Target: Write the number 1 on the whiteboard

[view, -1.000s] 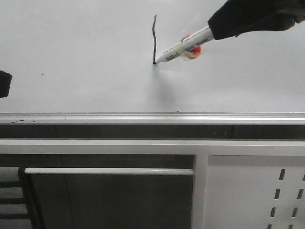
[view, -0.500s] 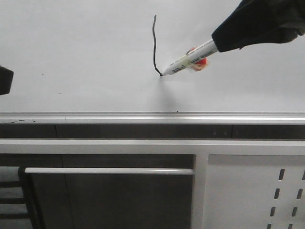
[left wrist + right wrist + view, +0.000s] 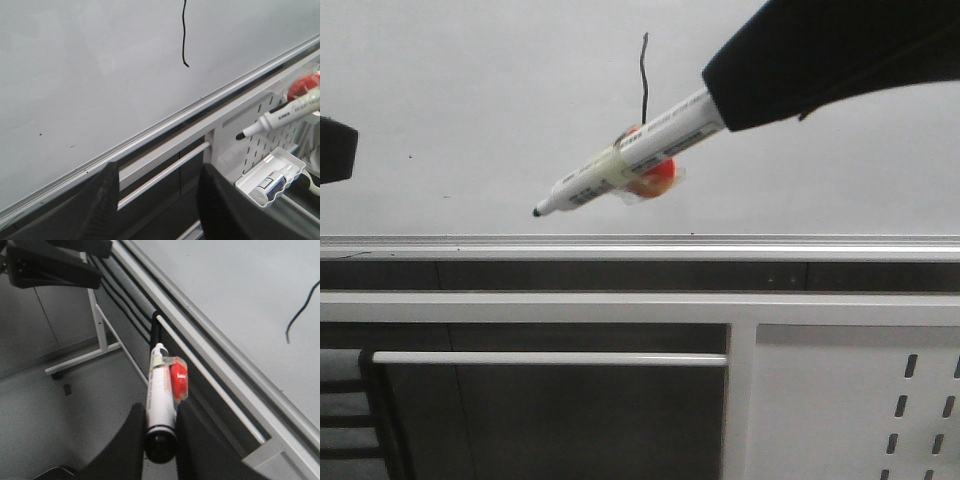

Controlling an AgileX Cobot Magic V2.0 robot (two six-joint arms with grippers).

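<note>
The number 1 [image 3: 642,70] is a thin wavy black stroke on the whiteboard [image 3: 470,100]; the marker hides its lower end in the front view. The left wrist view shows the lower part of the number 1 [image 3: 184,35] with a small hook at its bottom on the whiteboard [image 3: 100,80]. My right gripper [image 3: 160,407] is shut on a white marker [image 3: 161,385] with an orange piece taped to it. The marker [image 3: 630,160] is lifted off the board, tip pointing down-left. My left gripper [image 3: 159,167] is open and empty, at the left edge [image 3: 334,150].
A silver edge strip [image 3: 640,245] runs along the board's near side. Below it are a horizontal metal bar [image 3: 550,358] and a white perforated panel [image 3: 860,400]. A white tray [image 3: 270,175] holding a small bottle hangs on that panel.
The marker finished the stroke with a small hook, then lifted off the board and swung toward the camera and to the left. The left gripper barely moved.
</note>
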